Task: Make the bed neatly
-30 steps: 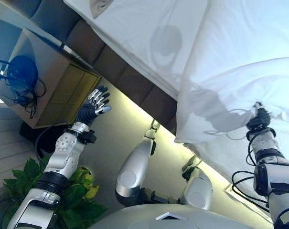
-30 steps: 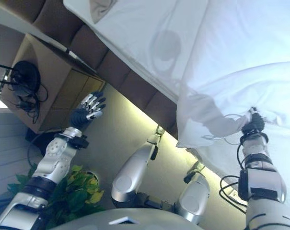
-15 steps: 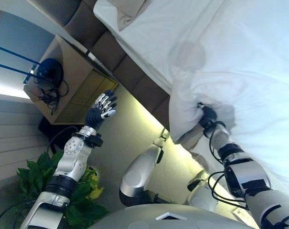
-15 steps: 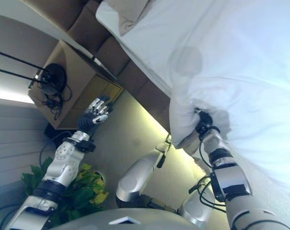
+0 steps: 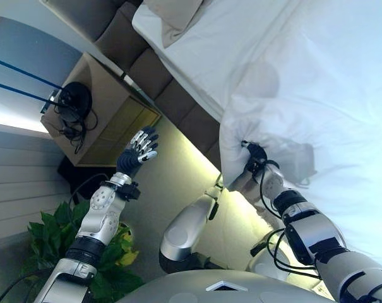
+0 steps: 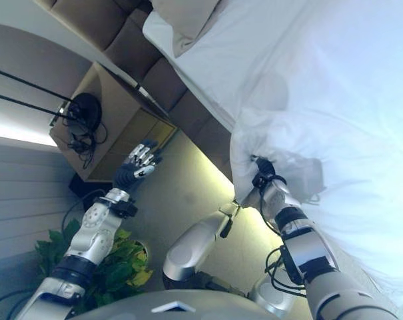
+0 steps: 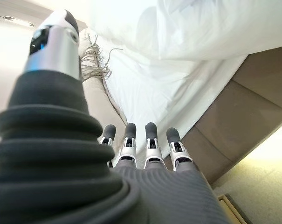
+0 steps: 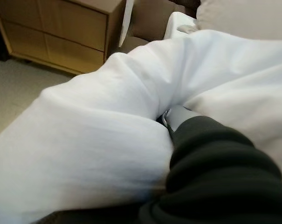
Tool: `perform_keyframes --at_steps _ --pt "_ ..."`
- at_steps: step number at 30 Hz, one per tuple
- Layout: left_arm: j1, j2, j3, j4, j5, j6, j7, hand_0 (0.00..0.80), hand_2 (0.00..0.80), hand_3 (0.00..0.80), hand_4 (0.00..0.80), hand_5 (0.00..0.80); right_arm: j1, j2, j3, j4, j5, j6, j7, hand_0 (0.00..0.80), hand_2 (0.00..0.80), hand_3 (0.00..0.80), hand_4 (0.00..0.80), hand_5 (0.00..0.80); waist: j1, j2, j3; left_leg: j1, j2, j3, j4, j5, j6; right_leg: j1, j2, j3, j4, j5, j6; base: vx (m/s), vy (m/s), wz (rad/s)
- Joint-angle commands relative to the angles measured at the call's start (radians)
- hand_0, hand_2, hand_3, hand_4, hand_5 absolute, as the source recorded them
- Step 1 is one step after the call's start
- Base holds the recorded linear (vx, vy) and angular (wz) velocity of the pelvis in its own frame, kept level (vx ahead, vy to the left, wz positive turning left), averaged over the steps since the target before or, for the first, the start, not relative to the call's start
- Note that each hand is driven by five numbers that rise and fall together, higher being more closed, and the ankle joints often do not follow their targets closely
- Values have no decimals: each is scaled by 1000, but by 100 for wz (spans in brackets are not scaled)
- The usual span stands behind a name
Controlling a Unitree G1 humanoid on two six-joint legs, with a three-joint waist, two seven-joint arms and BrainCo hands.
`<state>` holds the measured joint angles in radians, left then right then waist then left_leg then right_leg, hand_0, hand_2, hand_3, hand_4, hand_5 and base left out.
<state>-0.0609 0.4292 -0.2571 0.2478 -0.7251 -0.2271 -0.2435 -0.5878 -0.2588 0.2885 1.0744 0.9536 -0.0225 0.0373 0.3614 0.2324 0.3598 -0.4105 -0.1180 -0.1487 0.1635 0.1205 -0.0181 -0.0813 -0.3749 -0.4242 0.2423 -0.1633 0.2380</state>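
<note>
A white duvet (image 5: 317, 107) lies bunched on the bed over the white sheet (image 5: 209, 50). My right hand (image 5: 256, 154) is at the duvet's edge near the side of the bed, and the cloth gathers into a fold around it. In the right wrist view the duvet (image 8: 99, 126) wraps over the hand and hides most of its fingers. My left hand (image 5: 137, 150) is open, fingers straight, raised in the air over the floor beside the bed and touching nothing. It also shows in the left wrist view (image 7: 150, 144).
A beige pillow (image 5: 172, 16) lies at the head of the bed. The brown padded bed frame (image 5: 162, 85) runs along the side. A wooden nightstand (image 5: 112, 123) with a black object and cables (image 5: 74, 101) stands beside it. A green plant (image 5: 48, 233) stands by my left arm.
My right hand has drawn the duvet's edge along the bed towards the pillow end, and the hanging fold has bunched up. The camera has shifted. My left hand stays raised and open.
</note>
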Motion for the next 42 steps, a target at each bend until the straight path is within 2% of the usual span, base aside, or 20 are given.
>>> perform_keyframes --at_steps 1,11,17,22,23,24,25,26,27,35,42 --pt "-40 -19 -5 -44 -41 -53 10 0 0 0 0 0 -39 60 76 -105 -103 14 -14 800 800 800 800 800 36 6 -4 -87 66 -18 123 -40 -94 -30 -108 18 -76 216 -16 98 161 11" --pt "42 11 69 -42 -40 -18 -31 0 0 0 0 0 -158 66 83 -105 -186 39 -42 800 800 800 800 800 135 3 -37 -54 27 -53 123 -37 -95 92 -138 -66 -88 225 -15 98 96 27" --pt "92 15 109 -25 -28 -4 -67 0 0 0 0 0 -209 61 102 -123 -238 91 2 800 800 800 800 800 168 -6 -42 -41 15 -59 122 -31 -97 132 -138 -98 -95 236 -13 58 30 26" --pt "103 14 114 -7 -16 -15 -104 0 0 0 0 0 -218 71 102 -102 -182 107 -43 800 800 800 800 800 177 -12 -34 -36 10 -57 121 -25 -92 131 -135 -99 -87 239 -18 -5 -17 6" --pt "106 13 113 -9 -13 -16 -109 0 0 0 0 0 -217 66 96 -92 -160 112 -58 684 684 684 684 684 177 -12 -32 -35 9 -57 122 -25 -90 127 -133 -98 -84 240 -19 0 0 0" --pt "106 12 113 -10 -14 -17 -108 0 0 0 0 0 -216 66 95 -90 -155 111 -60 634 634 634 634 634 177 -12 -31 -35 9 -57 122 -25 -90 126 -133 -97 -83 240 -19 -31 -11 0" --pt "110 11 111 -13 -13 -22 -111 0 0 0 0 0 -207 63 87 -77 -128 108 -62 477 477 477 477 477 174 -12 -28 -35 9 -56 122 -25 -89 121 -130 -94 -81 240 -20 -31 -10 -1" --pt "111 9 109 -15 -12 -25 -112 0 0 0 0 0 -197 62 78 -69 -100 105 -71 264 264 264 264 264 172 -12 -27 -35 9 -55 122 -25 -88 117 -129 -91 -81 241 -21 -46 -16 -1" --pt "111 7 107 -16 -12 -29 -109 0 0 0 0 0 -184 62 67 -63 -82 99 -78 0 0 0 0 0 170 -14 -26 -33 10 -53 120 -25 -87 114 -128 -88 -82 243 -22 -54 -25 -2" --pt "84 -15 71 -6 -15 -58 -74 0 0 0 0 0 -78 76 19 -15 45 44 -126 0 0 0 0 0 133 -20 -14 -24 20 -43 108 -32 -82 86 -118 -61 -88 256 -20 -44 -23 -6" --pt "81 -16 69 15 -9 -114 -56 0 0 0 0 0 29 95 21 10 95 43 -78 0 0 0 0 0 106 -41 -4 -19 43 -24 103 -42 -84 66 -109 -48 -102 268 -14 -37 -69 -13"
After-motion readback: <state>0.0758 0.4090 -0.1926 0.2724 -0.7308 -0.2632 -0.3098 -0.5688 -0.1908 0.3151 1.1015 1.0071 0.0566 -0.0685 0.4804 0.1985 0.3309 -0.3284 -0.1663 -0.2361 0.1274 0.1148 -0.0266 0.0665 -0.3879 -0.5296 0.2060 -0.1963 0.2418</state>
